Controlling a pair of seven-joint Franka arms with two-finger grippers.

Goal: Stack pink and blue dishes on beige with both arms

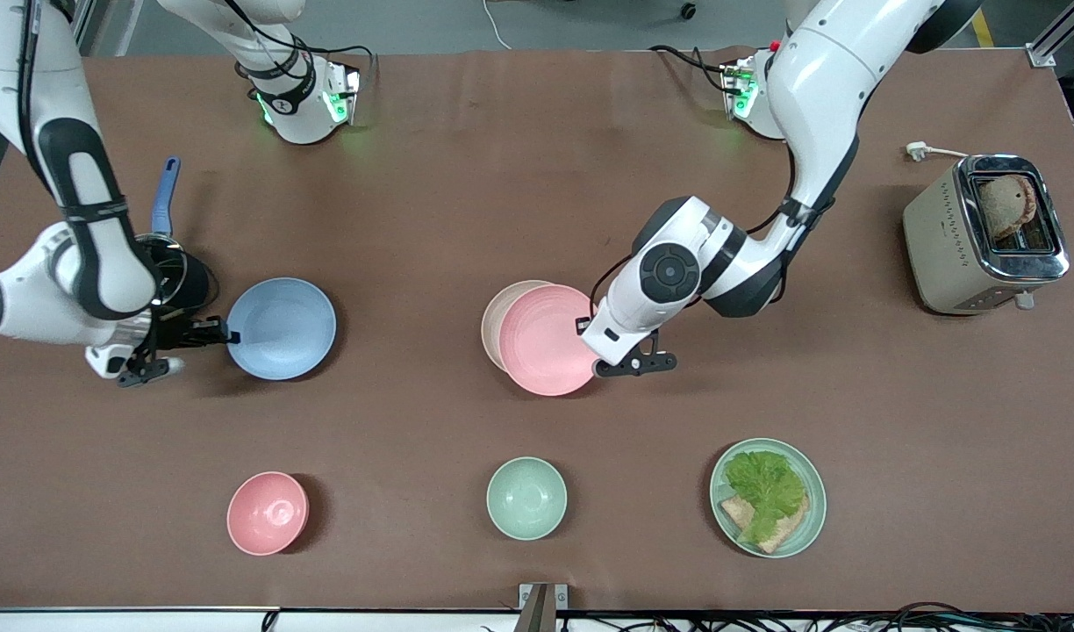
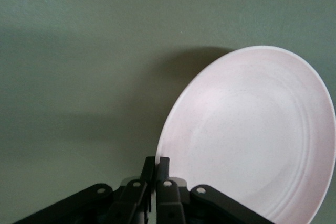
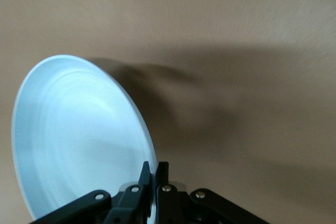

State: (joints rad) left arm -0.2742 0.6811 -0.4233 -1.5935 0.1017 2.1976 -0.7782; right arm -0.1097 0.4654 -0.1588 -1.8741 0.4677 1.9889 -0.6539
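Pink plate (image 1: 546,340) pinched by left pincer (image 1: 600,355); blue plate (image 1: 282,327) by right pincer (image 1: 224,334).

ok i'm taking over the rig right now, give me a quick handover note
Left tool: shut on the pink plate at its rim, holding it over the beige plate, off-centre.
Right tool: shut on the blue plate at its rim, toward the right arm's end of the table.
Done: both plates gripped.
Left: release pink on beige, then bring blue over and stack it on top.
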